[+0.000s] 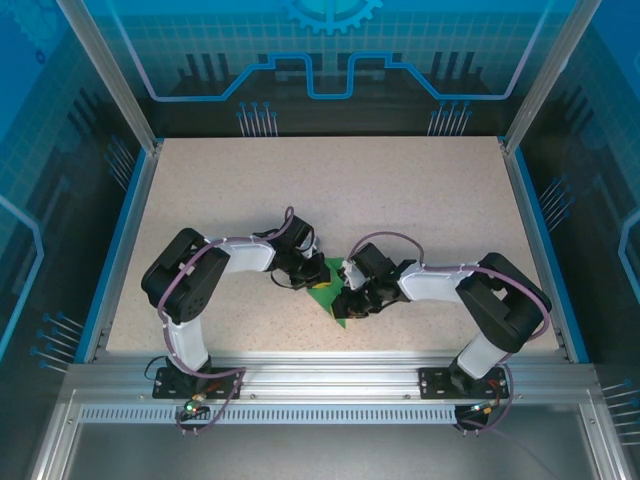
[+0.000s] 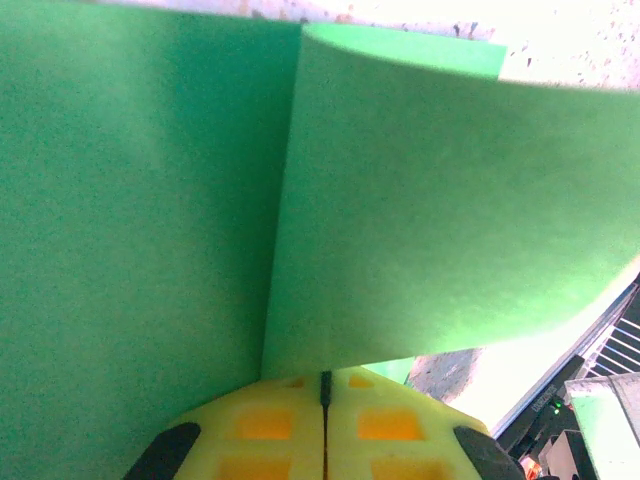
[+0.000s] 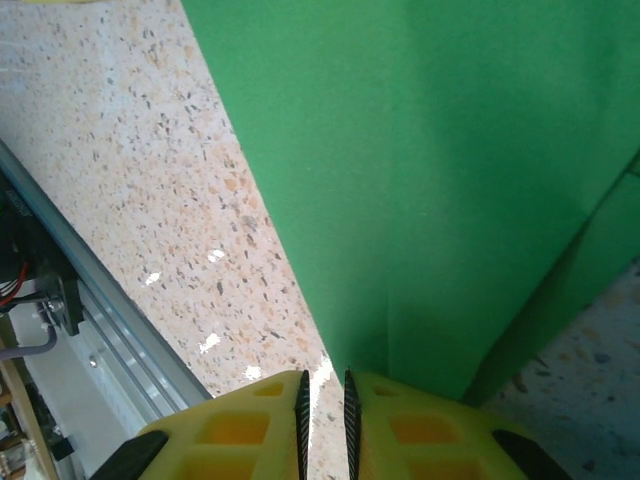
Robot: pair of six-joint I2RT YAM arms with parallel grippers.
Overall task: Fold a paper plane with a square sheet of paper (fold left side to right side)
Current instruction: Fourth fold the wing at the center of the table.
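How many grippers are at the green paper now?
2. The left gripper, shut, pinches the green paper at its left side; the right gripper, jaws slightly apart, sits at its right side.

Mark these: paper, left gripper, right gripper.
paper (image 3: pixel 430 170): right wrist view, flat green face.
left gripper (image 2: pixel 325 380): left wrist view, seam between the yellow fingertips.
right gripper (image 3: pixel 324 380): right wrist view, slit between the yellow fingertips.

The sheet of paper (image 2: pixel 430 220) is plain bright green; finger pads (image 3: pixel 240 425) yellow with orange hollows; table (image 3: pixel 130 150) beige, dark-speckled; side rails (image 1: pixel 125 235) blue.
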